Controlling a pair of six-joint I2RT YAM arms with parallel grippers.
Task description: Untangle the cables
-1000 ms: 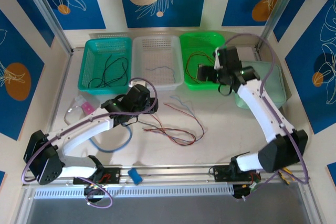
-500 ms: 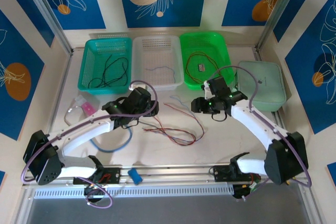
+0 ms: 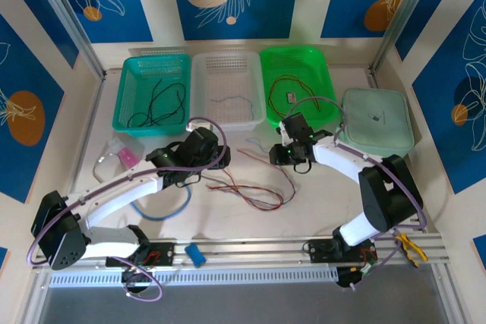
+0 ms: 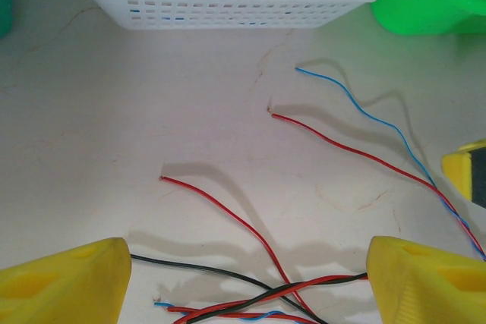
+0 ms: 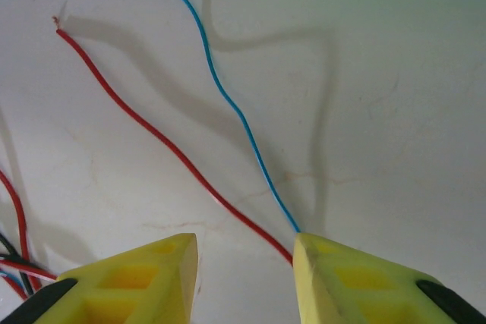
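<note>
A tangle of thin cables (image 3: 250, 187), red, black and blue, lies on the white table between the arms. In the left wrist view a red wire (image 4: 228, 214), a twisted red-black pair (image 4: 304, 290) and a blue wire (image 4: 364, 115) run between my left gripper's yellow fingers (image 4: 64, 278); my left gripper (image 3: 215, 158) is open above them. My right gripper (image 3: 287, 155) is open low over the table. A red wire (image 5: 152, 130) and a blue wire (image 5: 228, 96) pass between its yellow fingers (image 5: 357, 278).
Three baskets stand at the back: teal (image 3: 152, 93) with black wires, white (image 3: 226, 89) with a pale wire, green (image 3: 296, 85) with brown-orange wires. A pale green lid (image 3: 377, 122) lies right. A thick light-blue hose (image 3: 163, 206) loops under the left arm.
My right arm has swung from over the green basket down and left to the table, beside the tangle's right end. The left arm has barely moved.
</note>
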